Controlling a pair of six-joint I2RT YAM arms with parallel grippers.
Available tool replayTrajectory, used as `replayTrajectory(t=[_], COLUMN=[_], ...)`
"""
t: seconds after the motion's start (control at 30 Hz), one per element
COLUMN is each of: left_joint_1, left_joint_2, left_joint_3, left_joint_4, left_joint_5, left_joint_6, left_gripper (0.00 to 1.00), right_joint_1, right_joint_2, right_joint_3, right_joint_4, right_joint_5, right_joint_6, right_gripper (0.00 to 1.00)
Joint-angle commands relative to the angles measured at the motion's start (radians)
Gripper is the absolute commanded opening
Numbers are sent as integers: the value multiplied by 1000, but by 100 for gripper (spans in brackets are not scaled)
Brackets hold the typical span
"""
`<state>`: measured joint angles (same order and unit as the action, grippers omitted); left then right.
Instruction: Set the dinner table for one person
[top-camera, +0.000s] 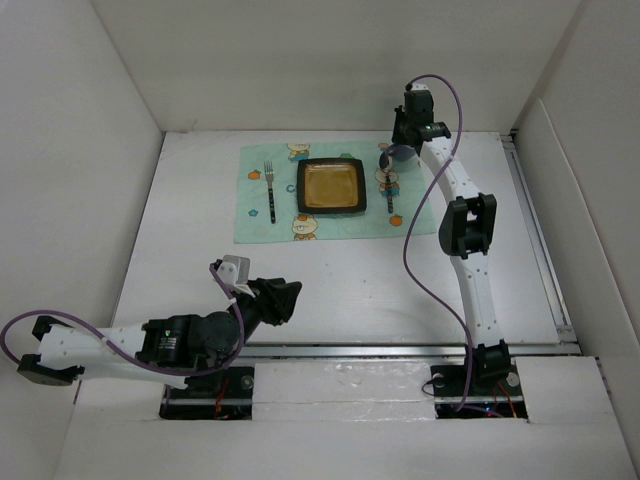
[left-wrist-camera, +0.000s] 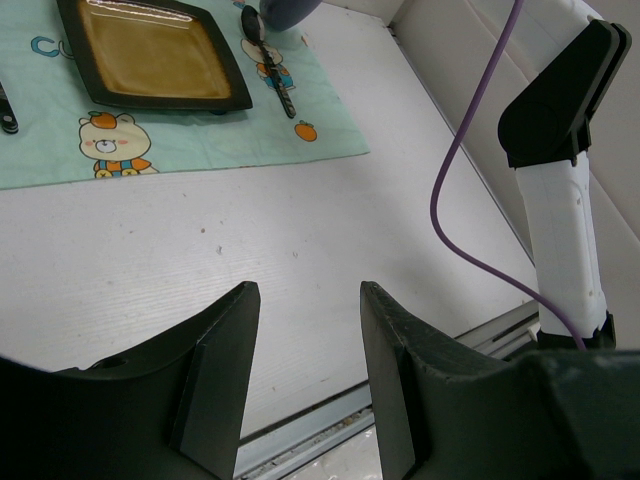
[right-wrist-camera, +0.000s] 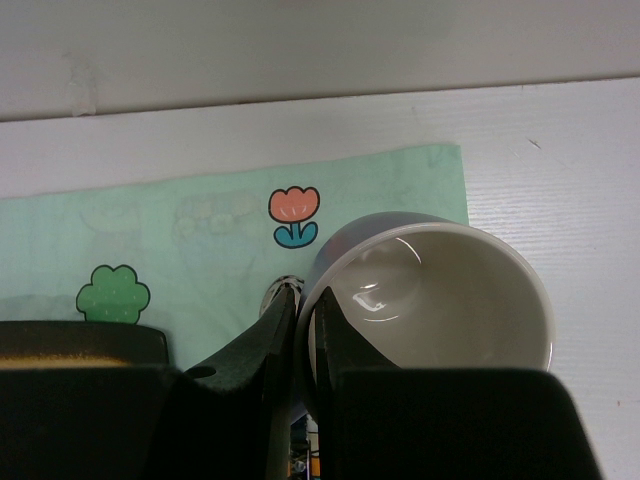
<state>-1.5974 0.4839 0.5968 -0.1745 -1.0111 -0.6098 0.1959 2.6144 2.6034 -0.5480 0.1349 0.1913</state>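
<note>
On the white dinner table (top-camera: 330, 280) lies a mint-green placemat (top-camera: 270, 225) with a dark square plate (top-camera: 331, 187), a fork (top-camera: 269, 190) to its left and a spoon (top-camera: 388, 185) to its right. My right gripper (right-wrist-camera: 303, 295) is shut on the rim of a grey-blue mug (right-wrist-camera: 440, 290), one finger inside and one outside. The mug (top-camera: 398, 153) is at the mat's far right corner, by the spoon's bowl (right-wrist-camera: 275, 293); whether it rests on the mat I cannot tell. My left gripper (left-wrist-camera: 308, 290) is open over bare table near the front edge, holding nothing.
White walls enclose the table on the left, back and right. A metal rail (top-camera: 400, 350) runs along the near edge, in front of the arm bases. The right arm (left-wrist-camera: 560, 200) and its purple cable (left-wrist-camera: 450, 200) stand to the right of my left gripper.
</note>
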Motion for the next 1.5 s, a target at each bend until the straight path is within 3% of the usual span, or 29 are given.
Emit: replayTrajectory(t=[0.0,0.1,0.43,0.47,0.6,0.7,0.9,1.07,1.13,1.3,1.33,1.47], left_joint_1=[-6,-6,-6,-6,-6,-6,-6,-6,-6,-6,-6,-6], left_joint_2=[16,21,12,13,22,24,22,39,64,91,91,78], left_joint_3=[20,18,18,17,23,24,34,80,131,224,244,293], left_joint_4=[29,20,0,0,-10,-16,-16,-52,-147,-246,-232,-169], left_joint_5=[-35,-38,-41,-43,-38,-34,-23,-49,-82,-156,-162,-172], left_joint_6=[2,-13,-42,-44,-53,-65,-87,-108,-180,-252,-246,-132], left_gripper=[41,41,41,41,41,41,41,44,49,61,63,70], right_joint_1=[-9,-9,-18,-18,-18,-18,-18,-27,-27,-18,-18,-9], right_joint_2=[13,22,27,26,16,-14,-115,-272,-342,-696,-761,-1106], right_joint_3=[47,60,43,40,32,11,-54,-156,-199,-469,-529,-877], right_joint_4=[138,144,171,171,172,180,191,189,195,229,246,345], right_joint_5=[15,12,37,40,38,40,61,45,20,-26,-52,-210], right_joint_6=[19,34,62,66,77,80,79,68,65,54,53,62], right_gripper=[7,12,15,17,41,48,51,55,63,71,100,100])
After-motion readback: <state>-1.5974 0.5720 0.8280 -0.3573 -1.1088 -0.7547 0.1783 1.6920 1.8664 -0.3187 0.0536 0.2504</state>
